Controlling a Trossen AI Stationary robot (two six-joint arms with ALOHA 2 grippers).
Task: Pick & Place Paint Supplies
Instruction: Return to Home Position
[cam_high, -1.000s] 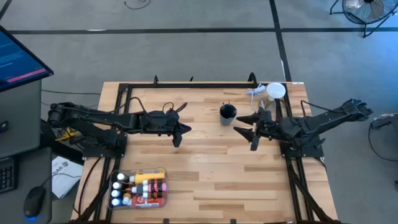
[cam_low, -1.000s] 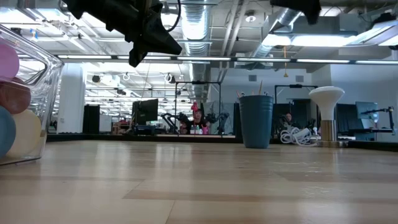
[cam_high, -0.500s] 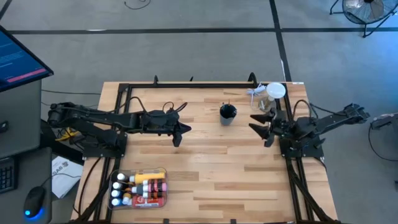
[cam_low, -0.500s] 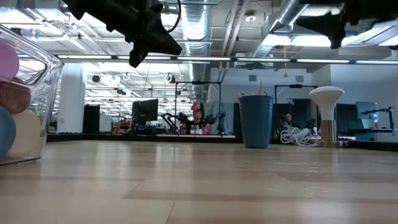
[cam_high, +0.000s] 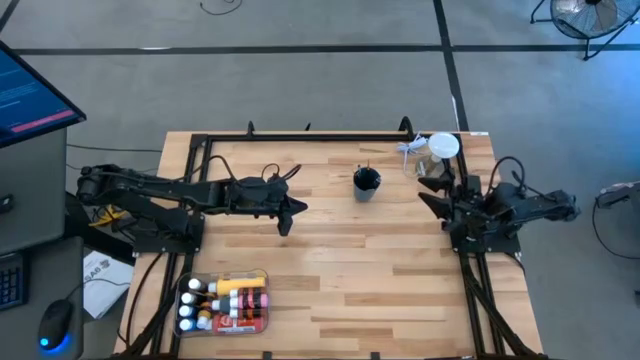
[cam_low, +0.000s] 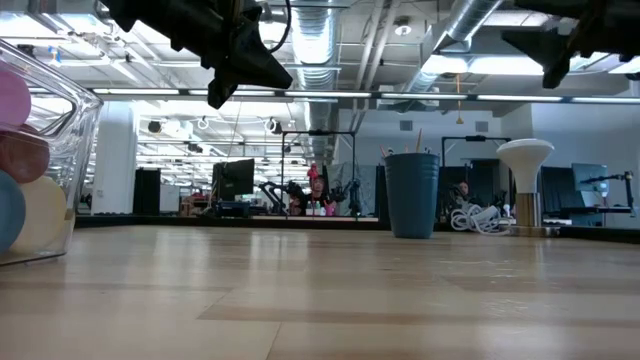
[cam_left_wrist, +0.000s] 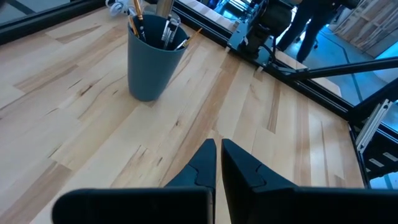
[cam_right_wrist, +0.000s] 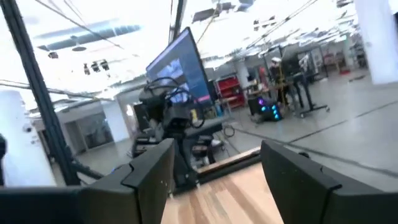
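Several small paint tubes and bottles (cam_high: 228, 300) lie in a clear bin (cam_high: 222, 276) near the table's front left. Thin brushes (cam_left_wrist: 138, 18) stand in a blue-grey cup (cam_high: 366, 184) at the far middle, handles leaning on its rim. My left gripper (cam_high: 289, 211) hangs shut and empty above the bare table, left of the cup (cam_left_wrist: 151, 61). My right gripper (cam_high: 430, 195) is open and empty, drawn back by the table's right edge with its fingers (cam_right_wrist: 147, 169) pointing slightly above level toward the left.
A lamp with a white top (cam_high: 441, 150) stands at the far right corner, just behind my right gripper. A black rail frame (cam_high: 300, 135) runs along the table's far edge and sides. Bare wood (cam_high: 350, 270) lies between the bin and the right arm.
My right gripper has drawn back toward the table's right edge, away from the cup, sinking a little and tipping upward. Its fingers have stayed open with nothing between them.
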